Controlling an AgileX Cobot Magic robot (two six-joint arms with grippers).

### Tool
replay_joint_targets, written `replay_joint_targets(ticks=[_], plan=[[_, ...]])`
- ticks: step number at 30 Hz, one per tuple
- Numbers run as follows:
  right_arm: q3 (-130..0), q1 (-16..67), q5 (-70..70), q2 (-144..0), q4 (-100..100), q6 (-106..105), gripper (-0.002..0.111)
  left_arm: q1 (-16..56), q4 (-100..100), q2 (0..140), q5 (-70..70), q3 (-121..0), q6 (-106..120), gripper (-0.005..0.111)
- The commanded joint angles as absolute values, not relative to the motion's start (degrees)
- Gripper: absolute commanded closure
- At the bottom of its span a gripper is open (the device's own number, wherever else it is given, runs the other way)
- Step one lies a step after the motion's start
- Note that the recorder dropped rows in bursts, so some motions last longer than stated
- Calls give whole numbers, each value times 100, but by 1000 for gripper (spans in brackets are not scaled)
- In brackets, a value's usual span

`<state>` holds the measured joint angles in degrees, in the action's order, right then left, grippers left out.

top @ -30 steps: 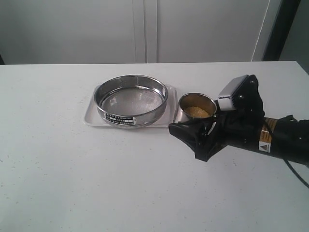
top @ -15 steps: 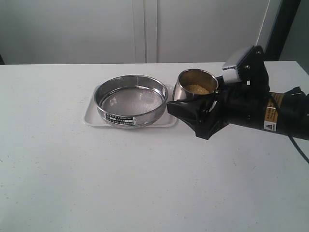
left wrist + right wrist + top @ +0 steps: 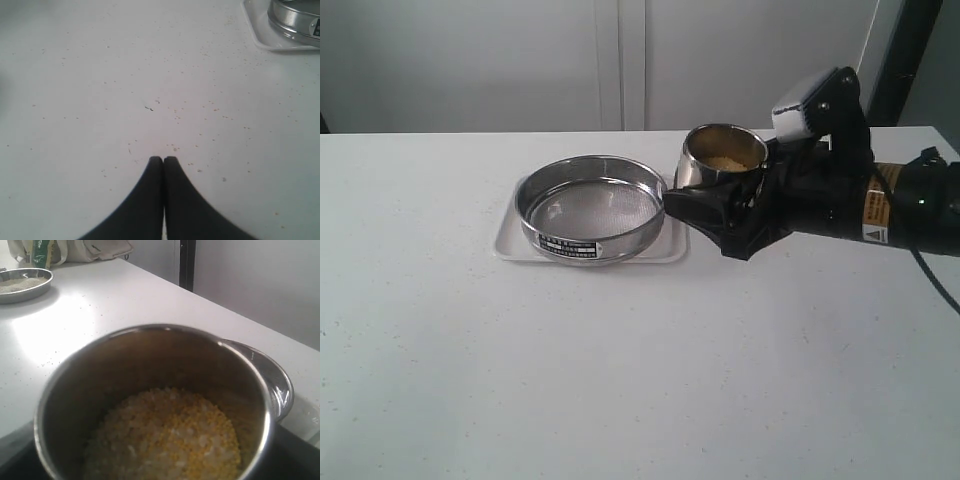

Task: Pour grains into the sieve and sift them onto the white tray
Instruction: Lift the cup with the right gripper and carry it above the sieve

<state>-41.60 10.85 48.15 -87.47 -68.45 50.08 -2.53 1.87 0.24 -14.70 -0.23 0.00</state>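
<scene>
White tabletop is stretching out before pale cabinet doors. On it the white tray is carrying the sieve, whose mesh is lying bare. Just right of the sieve, the right gripper is clasping a steel cup between widely set jaws, holding it upright. The grains, yellow and whitish mixed, are lying in its bottom. The left gripper is hovering over bare table, fingers pressed together, gripping nothing.

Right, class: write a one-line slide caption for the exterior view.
Right tool holds the steel cup of grains beside the sieve on the white tray.
</scene>
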Motion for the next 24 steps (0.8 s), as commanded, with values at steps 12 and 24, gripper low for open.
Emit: replay_joint_targets(ticks=[12, 24], plan=[[-5168, 1995, 3335, -8677, -7184, 5693, 108, -262, 226, 0, -1461, 0, 0, 107], [-5941, 2480, 2312, -8713, -7197, 5809, 108, -262, 226, 0, -1461, 0, 0, 107]])
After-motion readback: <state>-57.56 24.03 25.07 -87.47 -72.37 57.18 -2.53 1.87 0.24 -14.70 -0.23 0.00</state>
